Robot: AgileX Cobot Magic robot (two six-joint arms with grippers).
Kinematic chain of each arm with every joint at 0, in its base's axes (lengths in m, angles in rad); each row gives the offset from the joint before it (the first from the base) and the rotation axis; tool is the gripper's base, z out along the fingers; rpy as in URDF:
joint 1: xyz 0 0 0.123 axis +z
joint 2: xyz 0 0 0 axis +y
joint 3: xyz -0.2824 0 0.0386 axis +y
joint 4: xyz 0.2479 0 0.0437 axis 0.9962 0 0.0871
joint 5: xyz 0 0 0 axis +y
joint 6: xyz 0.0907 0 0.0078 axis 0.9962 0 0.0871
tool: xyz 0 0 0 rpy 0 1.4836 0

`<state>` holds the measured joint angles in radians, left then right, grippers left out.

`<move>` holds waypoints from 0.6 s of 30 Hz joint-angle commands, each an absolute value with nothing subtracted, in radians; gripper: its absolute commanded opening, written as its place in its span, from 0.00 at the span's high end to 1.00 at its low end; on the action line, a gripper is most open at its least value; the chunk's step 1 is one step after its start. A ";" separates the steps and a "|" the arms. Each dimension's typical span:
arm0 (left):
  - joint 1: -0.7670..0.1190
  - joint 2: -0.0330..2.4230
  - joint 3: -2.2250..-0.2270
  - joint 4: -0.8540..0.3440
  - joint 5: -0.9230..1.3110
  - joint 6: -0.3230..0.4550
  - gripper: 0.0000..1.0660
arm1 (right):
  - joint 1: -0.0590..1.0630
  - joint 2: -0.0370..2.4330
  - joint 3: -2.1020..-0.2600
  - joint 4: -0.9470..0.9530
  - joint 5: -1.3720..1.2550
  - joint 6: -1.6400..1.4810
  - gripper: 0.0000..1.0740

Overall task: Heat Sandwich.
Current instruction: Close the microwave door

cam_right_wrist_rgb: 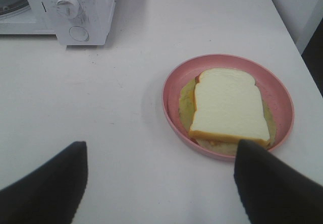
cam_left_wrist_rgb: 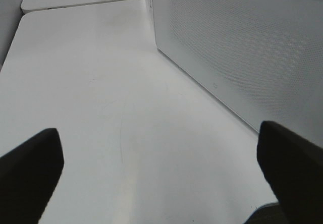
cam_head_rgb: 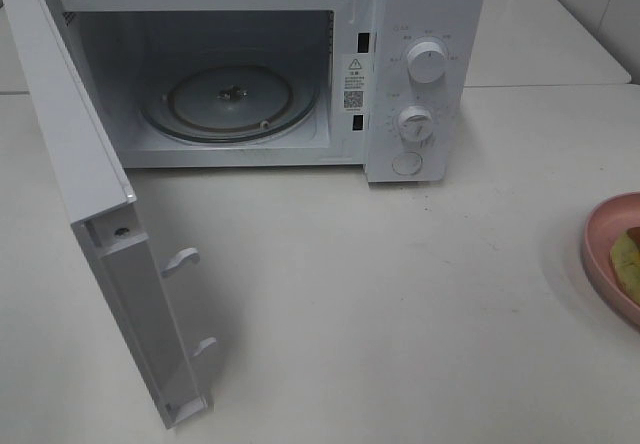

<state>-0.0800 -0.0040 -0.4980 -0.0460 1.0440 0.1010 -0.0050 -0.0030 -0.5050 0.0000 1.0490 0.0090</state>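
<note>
The sandwich, white bread with tan crust over yellow-green and reddish filling, lies on a round pink plate on the white table. In the high view only the plate's edge and a sliver of the sandwich show at the far right. My right gripper is open and empty, apart from the plate, with one finger near its rim. My left gripper is open and empty above the table, beside the microwave door's meshed outer face. Neither gripper shows in the high view.
The white microwave stands at the back with its door swung fully open to the left. Its glass turntable is bare. Two knobs and a button are on its right panel. It also shows in the right wrist view.
</note>
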 commanded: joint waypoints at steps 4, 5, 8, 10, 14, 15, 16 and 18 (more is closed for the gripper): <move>-0.078 0.089 -0.525 -0.053 0.949 0.094 0.11 | -0.012 -0.030 -0.504 0.000 1.037 0.006 0.29; -0.078 0.089 -0.525 -0.053 0.949 0.094 0.11 | -0.012 -0.030 -0.504 0.000 1.037 0.006 0.29; -0.078 0.144 -0.525 -0.053 0.911 0.094 0.18 | -0.012 -0.030 -0.504 0.000 1.037 0.006 0.29; -0.078 0.180 -0.525 -0.053 0.884 0.095 0.27 | -0.012 -0.030 -0.504 0.000 1.037 0.006 0.29; -0.078 0.263 -0.522 -0.053 0.828 0.095 0.50 | -0.012 -0.030 -0.504 0.000 1.037 0.006 0.29; -0.078 0.281 -0.522 -0.053 0.819 0.095 0.55 | -0.012 -0.030 -0.504 0.000 1.037 0.006 0.29; -0.078 0.304 -0.522 -0.053 0.809 0.095 0.61 | -0.012 -0.030 -0.504 0.000 1.037 0.006 0.29; -0.078 0.374 -0.519 -0.053 0.783 0.095 0.81 | -0.012 -0.030 -0.504 0.000 1.037 0.006 0.29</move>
<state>-0.0800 0.3230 -0.5160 -0.0460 0.8260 0.1000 -0.0050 -0.0030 -0.5050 0.0000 1.0480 0.0090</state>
